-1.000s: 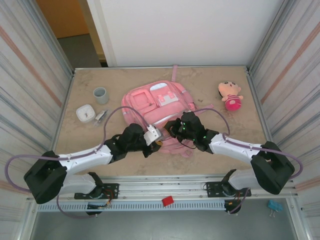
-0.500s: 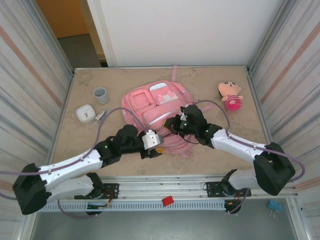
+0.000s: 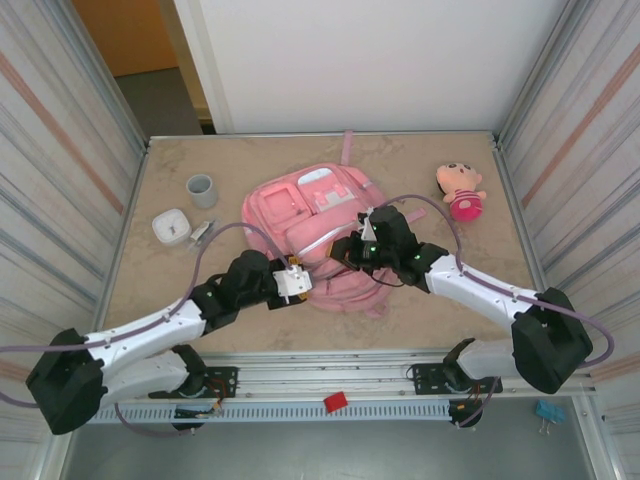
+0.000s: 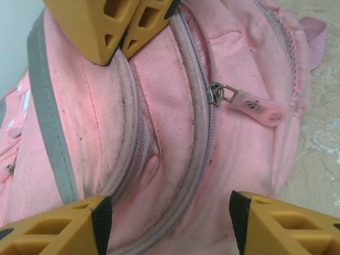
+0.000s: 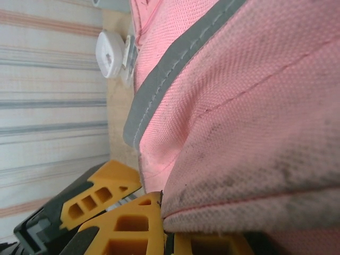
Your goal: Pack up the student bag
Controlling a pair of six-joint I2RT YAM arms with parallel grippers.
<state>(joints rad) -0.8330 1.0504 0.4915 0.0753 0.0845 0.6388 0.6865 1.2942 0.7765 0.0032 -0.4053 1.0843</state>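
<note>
With the right gripper (image 3: 350,250) clamped on a fold of the student bag (image 3: 300,205) at frame centre, hold the fabric taut and guide the open left gripper (image 4: 167,212) onto the zipper pull (image 4: 255,108) at upper right.

A tan, mottled table (image 3: 430,160) carries the pink student bag (image 3: 310,200) at its middle. To the left stands a grey cup (image 3: 201,190). Nearer is a white box (image 3: 172,227) with a small pale item (image 3: 203,232) just beside it. A plush doll (image 3: 460,191) lies at the right.
</note>
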